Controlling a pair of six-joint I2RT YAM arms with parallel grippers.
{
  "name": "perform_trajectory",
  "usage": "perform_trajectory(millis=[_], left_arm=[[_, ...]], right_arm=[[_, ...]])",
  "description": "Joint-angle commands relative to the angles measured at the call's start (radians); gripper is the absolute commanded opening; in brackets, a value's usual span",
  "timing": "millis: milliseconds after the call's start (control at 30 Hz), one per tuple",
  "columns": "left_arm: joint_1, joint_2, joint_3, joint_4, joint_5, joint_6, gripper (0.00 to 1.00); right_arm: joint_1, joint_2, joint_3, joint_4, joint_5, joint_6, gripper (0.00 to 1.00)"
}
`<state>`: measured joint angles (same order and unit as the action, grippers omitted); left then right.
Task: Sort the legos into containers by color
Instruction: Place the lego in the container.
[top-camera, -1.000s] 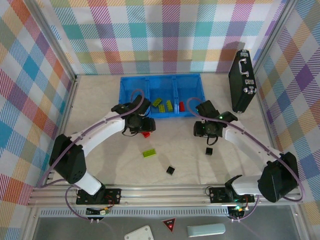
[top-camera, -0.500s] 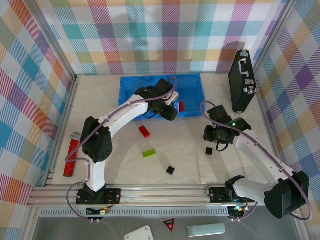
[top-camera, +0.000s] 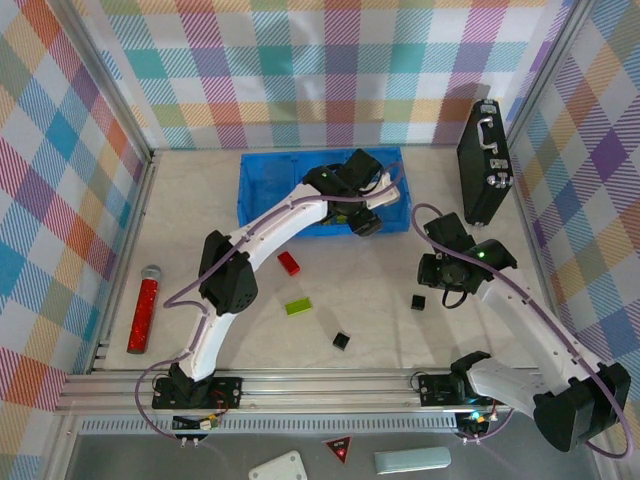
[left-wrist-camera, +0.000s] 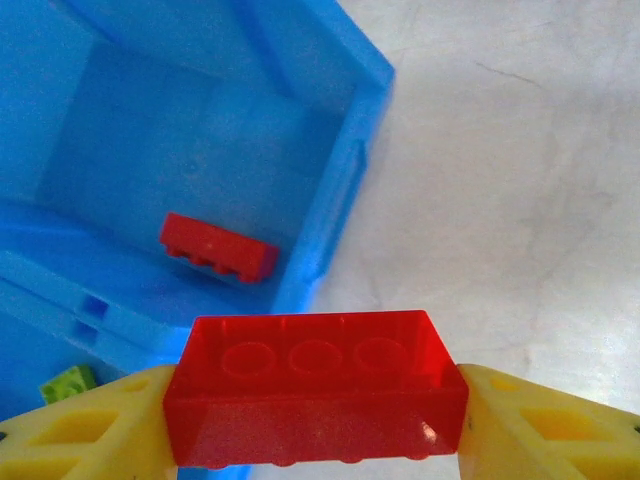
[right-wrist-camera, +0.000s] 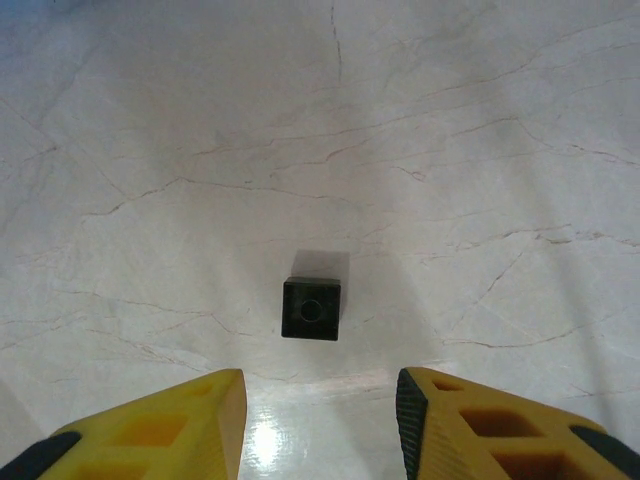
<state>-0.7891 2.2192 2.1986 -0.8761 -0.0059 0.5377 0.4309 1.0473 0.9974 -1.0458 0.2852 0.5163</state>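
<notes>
Lego (left-wrist-camera: 315, 400), glossy red studded oblong, sits clamped in left gripper (left-wrist-camera: 315, 425); right gripper (right-wrist-camera: 320, 425) gapes above a squarish black brick (right-wrist-camera: 311, 309).

Left pincer (top-camera: 366, 224) carried red brick (left-wrist-camera: 315, 400) from table to right end of tray (left-wrist-camera: 340, 200); right pincer (right-wrist-camera: 320, 390) drifted right.

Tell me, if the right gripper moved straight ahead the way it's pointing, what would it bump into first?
Probably the small black lego, lying on the table just ahead of the right gripper and centred between its open jaws; depth is hard to judge.
</notes>
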Motion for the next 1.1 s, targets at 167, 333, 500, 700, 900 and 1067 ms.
perform_trajectory(millis=[167,333,500,700,900,1067], left_arm=[[-0.008,0.147,0.104,0.093,-0.228,0.134,0.62],[-0.009,0.178,0.111,0.177,-0.237,0.149,0.62],[-0.012,0.23,0.161,0.202,-0.232,0.172,0.63],[-0.014,0.279,0.203,0.214,-0.229,0.192,0.67],[-0.018,0.287,0.204,0.225,-0.219,0.184,0.73],[-0.019,0.278,0.205,0.225,-0.203,0.164,0.79]], right_arm=[[-0.006,-0.031,0.02,-0.053,0.018,0.023,0.46],[-0.006,-0.024,0.001,-0.034,-0.002,0.03,0.45],[-0.006,-0.012,-0.001,-0.023,-0.012,0.029,0.45],[-0.006,-0.013,0.001,-0.023,-0.011,0.025,0.45],[-0.007,-0.02,-0.002,-0.02,-0.009,0.025,0.45],[-0.007,-0.02,0.001,-0.018,-0.01,0.022,0.46]])
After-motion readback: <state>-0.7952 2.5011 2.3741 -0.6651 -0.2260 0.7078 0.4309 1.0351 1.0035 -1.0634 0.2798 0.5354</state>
